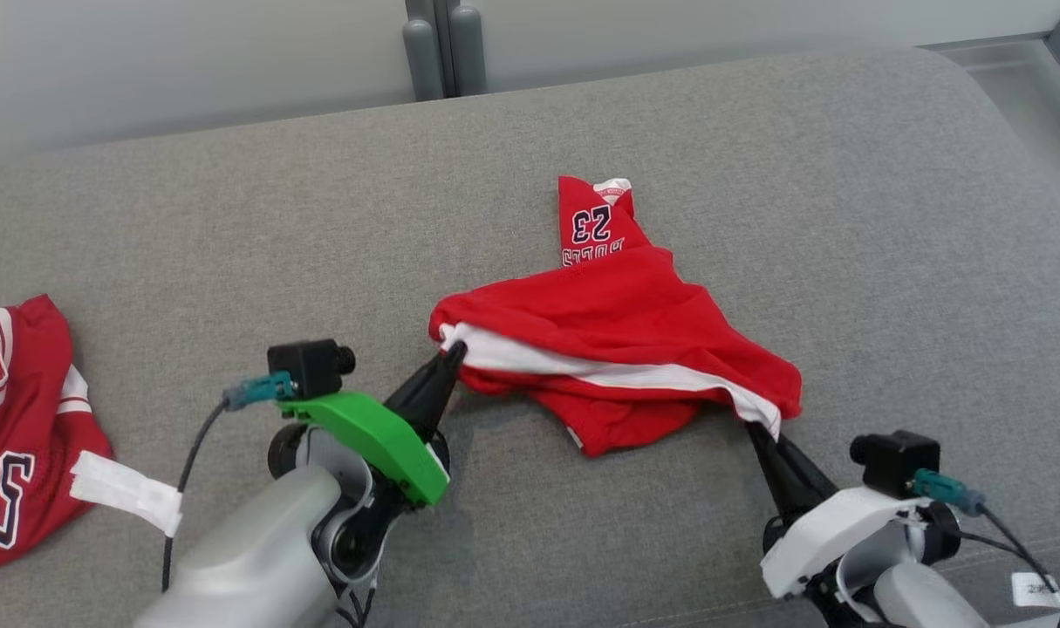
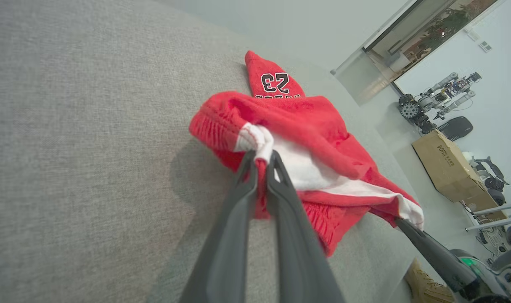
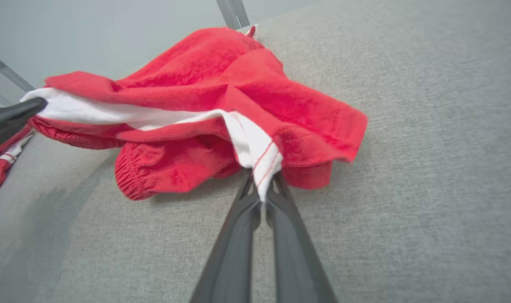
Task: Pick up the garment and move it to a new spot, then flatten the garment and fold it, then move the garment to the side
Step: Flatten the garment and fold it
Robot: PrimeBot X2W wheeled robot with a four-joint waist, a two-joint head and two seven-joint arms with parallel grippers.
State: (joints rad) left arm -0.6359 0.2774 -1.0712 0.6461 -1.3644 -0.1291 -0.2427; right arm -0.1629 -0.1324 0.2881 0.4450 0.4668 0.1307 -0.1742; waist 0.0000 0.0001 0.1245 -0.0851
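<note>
The garment (image 1: 617, 323) is a crumpled pair of red shorts with a white stripe and a "23" print, lying mid-surface on grey fabric. My left gripper (image 1: 454, 356) is shut on the white-edged corner at the garment's left end, seen close up with the left gripper (image 2: 261, 158) pinching cloth of the garment (image 2: 314, 126). My right gripper (image 1: 763, 427) is shut on the white-striped corner at the garment's right end; in the right wrist view the right gripper (image 3: 261, 185) grips that hem of the garment (image 3: 221, 97). The held edge is lifted slightly.
A second red jersey-style garment (image 1: 19, 427) with a white tag lies at the left edge of the grey padded surface (image 1: 233, 244). The surface's rounded edge (image 1: 1018, 131) falls off at the right. A cardboard box (image 2: 448, 168) and another robot stand on the floor beyond.
</note>
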